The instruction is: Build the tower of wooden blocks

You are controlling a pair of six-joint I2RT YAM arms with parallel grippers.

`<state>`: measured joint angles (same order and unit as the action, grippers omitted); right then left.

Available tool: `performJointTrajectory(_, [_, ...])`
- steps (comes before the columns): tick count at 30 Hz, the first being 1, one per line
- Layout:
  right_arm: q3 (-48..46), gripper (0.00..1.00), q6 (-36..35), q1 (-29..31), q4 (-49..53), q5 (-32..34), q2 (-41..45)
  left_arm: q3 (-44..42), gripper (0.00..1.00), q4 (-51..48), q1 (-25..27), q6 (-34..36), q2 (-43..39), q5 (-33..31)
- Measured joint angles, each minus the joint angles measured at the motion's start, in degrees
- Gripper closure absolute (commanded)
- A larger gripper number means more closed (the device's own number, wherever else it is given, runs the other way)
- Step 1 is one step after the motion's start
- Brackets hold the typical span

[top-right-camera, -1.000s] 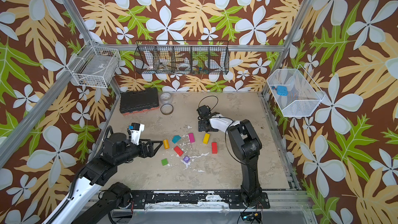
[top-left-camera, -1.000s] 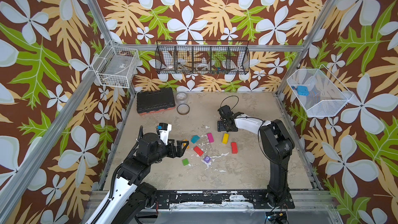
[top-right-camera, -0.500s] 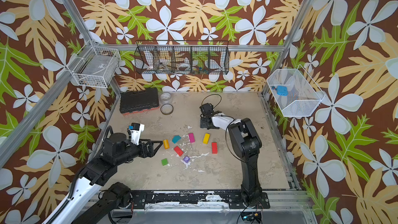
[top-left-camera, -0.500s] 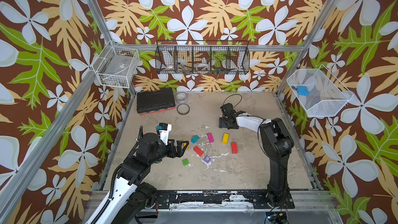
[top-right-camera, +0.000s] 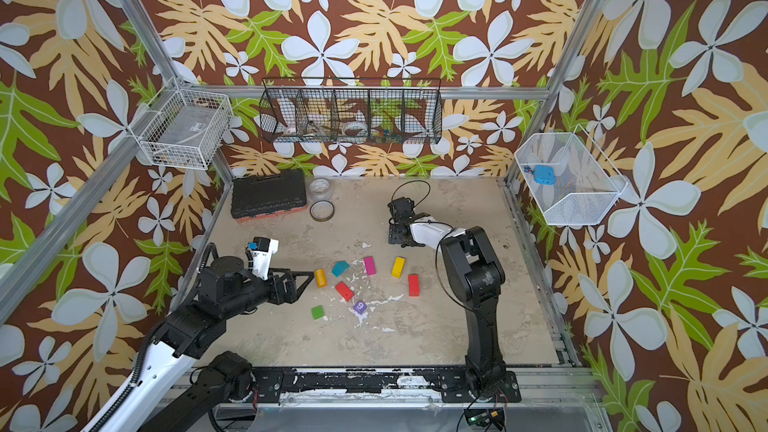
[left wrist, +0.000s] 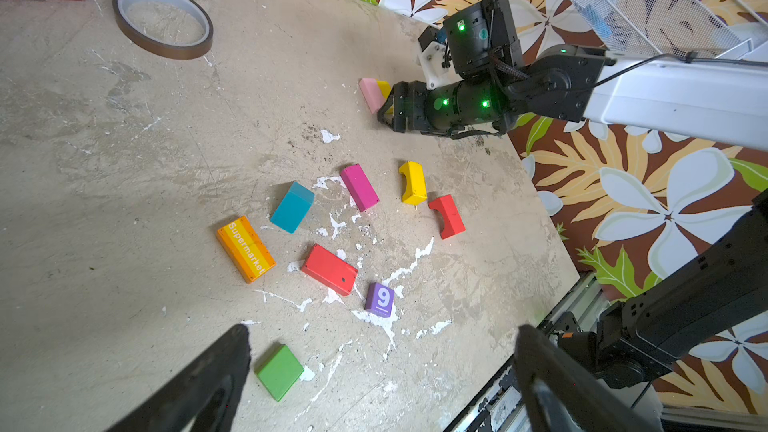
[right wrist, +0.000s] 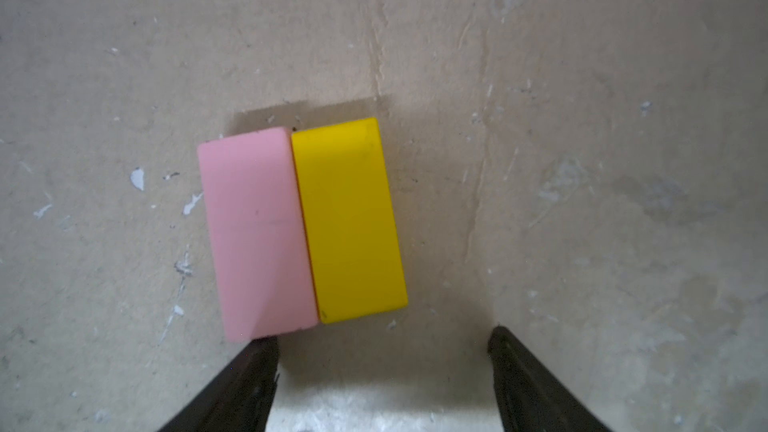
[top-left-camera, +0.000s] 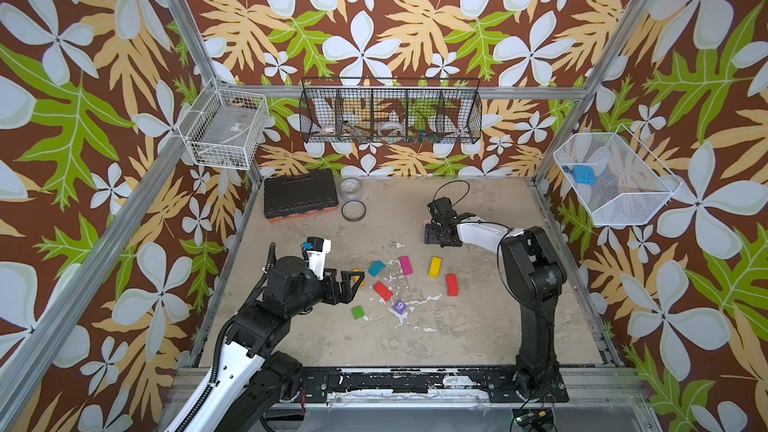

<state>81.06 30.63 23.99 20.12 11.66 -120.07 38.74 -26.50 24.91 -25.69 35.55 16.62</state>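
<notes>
A pink block point(right wrist: 255, 234) and a yellow block point(right wrist: 349, 218) lie flat side by side, touching. My right gripper point(right wrist: 380, 338) hangs open just short of them, nothing between its fingers. In a top view it point(top-left-camera: 433, 229) is at the back right. Loose wood blocks lie mid-table: orange point(left wrist: 245, 249), teal point(left wrist: 292, 206), magenta point(left wrist: 359, 187), yellow arch point(left wrist: 412, 182), red arch point(left wrist: 446, 216), red brick point(left wrist: 329, 268), purple cube marked 9 point(left wrist: 380, 299), green point(left wrist: 279, 371). My left gripper point(left wrist: 384, 336) is wide open beside the orange block point(top-right-camera: 320, 277). No stacked tower is in view.
A black toolbox point(top-left-camera: 299, 197), a clear jar point(top-left-camera: 351, 188) and a tape ring point(top-left-camera: 353, 210) sit at the back left. Wire baskets hang on the walls point(top-left-camera: 390, 112). The right arm's base point(top-left-camera: 536, 384) stands at the front right edge.
The right gripper has shifted slightly toward the back right and its jaws have narrowed a little. The left arm has not moved.
</notes>
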Motion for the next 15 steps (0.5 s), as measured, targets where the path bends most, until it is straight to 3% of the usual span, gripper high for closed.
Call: performJointTrajectory(15, [-2.03, 0.15, -0.74, -0.07, -1.38, -0.44, 1.49, 0.00, 0.00, 0.00, 0.02, 0.00, 0.02, 0.00])
